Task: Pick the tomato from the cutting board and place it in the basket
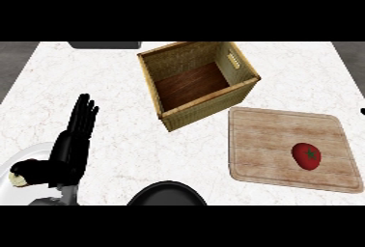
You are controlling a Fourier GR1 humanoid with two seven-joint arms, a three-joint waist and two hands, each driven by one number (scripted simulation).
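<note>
While the cutting board [271,140] holds the tomato [306,156], the basket [205,110] stands nearby.

Woven wicker basket [206,108], dark wood-plank floor. Pale wood-grain cutting board [271,140]. White marbled counter [128,120], matt; smooth tomato [306,156].

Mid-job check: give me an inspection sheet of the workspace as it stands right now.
Surface: white marbled counter.
Job's things: tomato lies on the cutting board, toward its right side; basket upright, open-topped, empty, beyond the board's left corner.
Clutter: white plate lower left; black round dish at lower edge; dark object at top edge.
Hands: left hand open, fingers straight, resting lower left; right hand's fingertip just in view at right edge.
Cables: nothing seen.
Surroundings: grey floor past the counter's far corners.
</note>
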